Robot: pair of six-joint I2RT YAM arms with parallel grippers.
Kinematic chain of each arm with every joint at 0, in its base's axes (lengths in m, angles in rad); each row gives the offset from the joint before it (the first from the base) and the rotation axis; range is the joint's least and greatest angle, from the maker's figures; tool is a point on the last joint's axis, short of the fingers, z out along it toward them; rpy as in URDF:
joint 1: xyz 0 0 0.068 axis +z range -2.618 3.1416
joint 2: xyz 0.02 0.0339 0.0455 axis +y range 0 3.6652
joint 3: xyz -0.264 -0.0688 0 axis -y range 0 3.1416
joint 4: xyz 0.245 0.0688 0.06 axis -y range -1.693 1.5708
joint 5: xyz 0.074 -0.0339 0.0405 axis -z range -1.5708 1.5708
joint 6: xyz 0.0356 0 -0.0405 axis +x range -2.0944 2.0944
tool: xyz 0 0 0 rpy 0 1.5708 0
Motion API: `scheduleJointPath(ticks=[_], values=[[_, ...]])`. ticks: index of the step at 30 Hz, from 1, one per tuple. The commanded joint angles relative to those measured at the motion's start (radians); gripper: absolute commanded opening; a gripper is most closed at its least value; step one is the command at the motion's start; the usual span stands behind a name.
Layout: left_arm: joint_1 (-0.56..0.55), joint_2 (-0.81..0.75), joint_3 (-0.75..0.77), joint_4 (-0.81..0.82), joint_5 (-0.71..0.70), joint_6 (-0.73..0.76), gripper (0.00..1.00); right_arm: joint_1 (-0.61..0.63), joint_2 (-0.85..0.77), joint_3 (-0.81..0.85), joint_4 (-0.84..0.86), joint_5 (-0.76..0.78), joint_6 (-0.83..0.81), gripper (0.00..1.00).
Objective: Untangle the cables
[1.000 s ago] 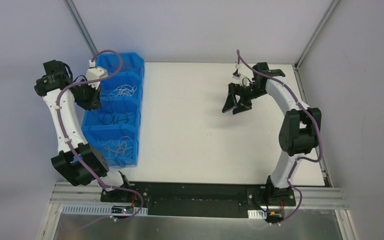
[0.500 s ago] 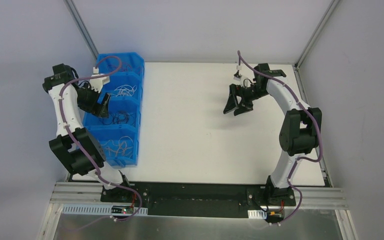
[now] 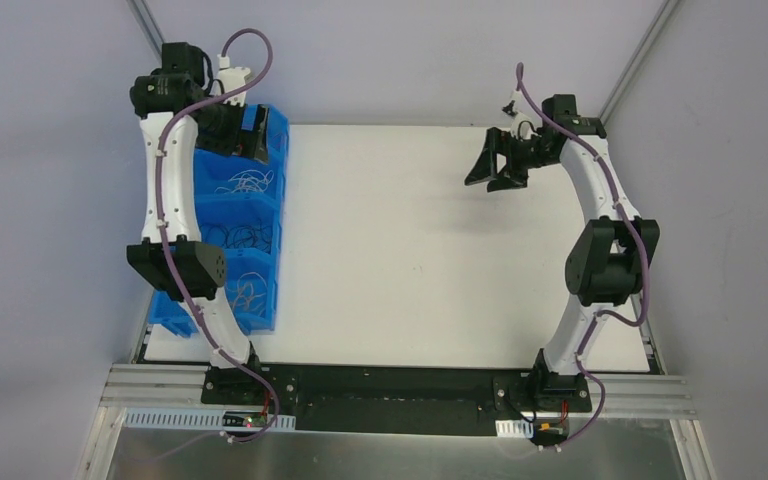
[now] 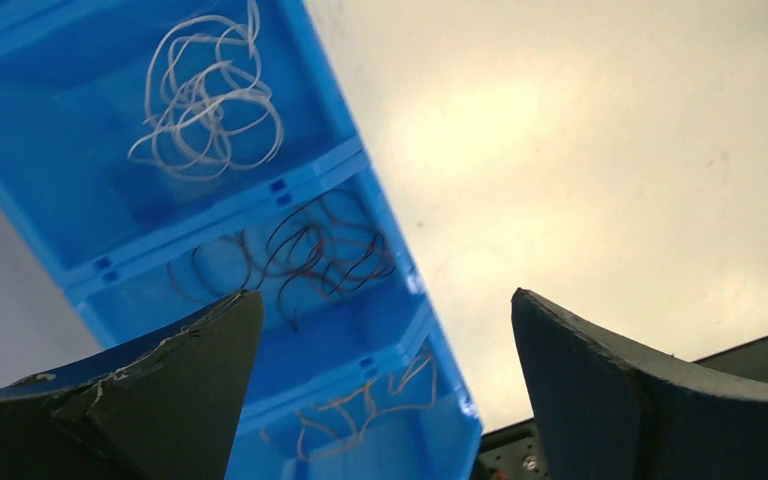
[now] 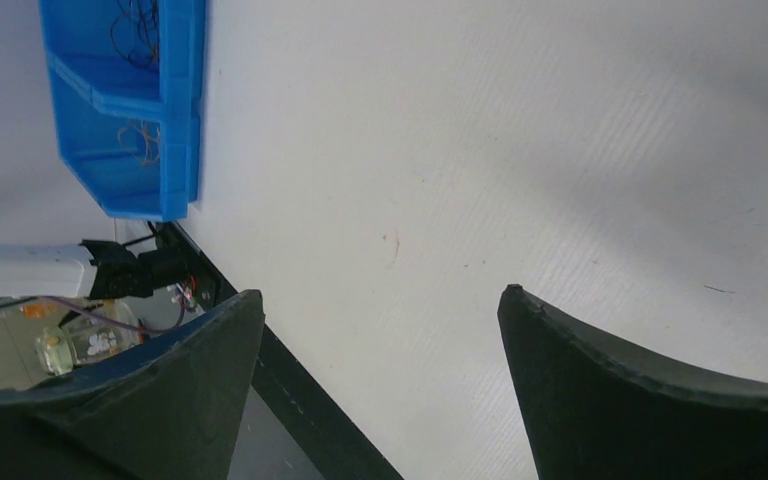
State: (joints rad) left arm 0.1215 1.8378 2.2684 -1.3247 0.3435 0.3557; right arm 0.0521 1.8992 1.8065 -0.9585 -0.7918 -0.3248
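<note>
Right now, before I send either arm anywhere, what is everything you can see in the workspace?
table: one, white, under everything
bin: one, blue, row of compartments, table's left edge
white cables: one tangle, whitish, second compartment from far end
dark cables: one tangle, black-reddish, third compartment
orange cables: one tangle, orange, nearest compartment
base plate: one, black, near edge
left arm: one, white, black joints, beside bin
right arm: one, white, black joints, right side
left gripper: one, black, open, empty, over bin's far end
right gripper: one, black, open, empty, over bare table
</note>
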Motion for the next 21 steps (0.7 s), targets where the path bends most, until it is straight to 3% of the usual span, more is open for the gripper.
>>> scheduleJointPath(ticks=[1, 3, 7, 12, 21], values=[[-0.064, 0.076, 0.147, -0.057, 0.021, -0.194, 0.99, -0.032, -0.058, 0.008, 0.058, 0.023, 0.089, 0.91], [-0.111, 0.094, 0.161, -0.039, -0.042, -0.204, 0.99, -0.037, -0.093, -0.023, 0.080, 0.051, 0.095, 0.93], [-0.153, 0.091, 0.139, -0.034, -0.038, -0.219, 0.99, -0.039, -0.134, -0.082, 0.134, 0.053, 0.149, 0.95], [-0.159, 0.042, 0.073, -0.021, 0.007, -0.248, 0.99, -0.037, -0.175, -0.104, 0.173, 0.058, 0.211, 0.98], [-0.171, 0.011, 0.129, 0.035, 0.011, -0.305, 0.99, -0.101, -0.337, -0.150, 0.186, 0.130, 0.233, 0.99]])
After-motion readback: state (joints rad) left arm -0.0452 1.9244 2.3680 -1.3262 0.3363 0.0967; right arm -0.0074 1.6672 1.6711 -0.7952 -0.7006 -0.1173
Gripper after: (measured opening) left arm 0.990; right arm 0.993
